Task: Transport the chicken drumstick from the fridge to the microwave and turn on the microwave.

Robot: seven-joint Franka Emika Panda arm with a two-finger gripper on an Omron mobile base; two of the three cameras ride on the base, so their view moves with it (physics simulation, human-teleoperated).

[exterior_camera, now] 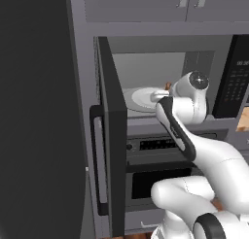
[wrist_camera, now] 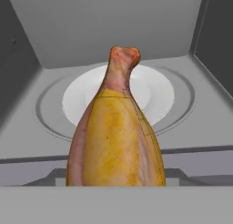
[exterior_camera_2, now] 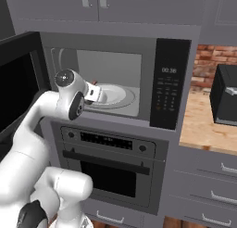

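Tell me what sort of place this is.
A rendered kitchen, most likely: a built-in microwave with its door open sits above an oven, with a wooden counter against a brick wall. The gripper holds a chicken drumstick at the microwave's opening.

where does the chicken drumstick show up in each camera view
left base view: the golden-brown tapered chicken drumstick shows as a small reddish tip just left of the white wrist, over the pale round turntable.
right base view: a reddish tip just right of the wrist, at the turntable's left edge.
hand view: large in the lower centre, narrow end pointing at the turntable.
shared landmark: the turntable inside the open grey microwave.
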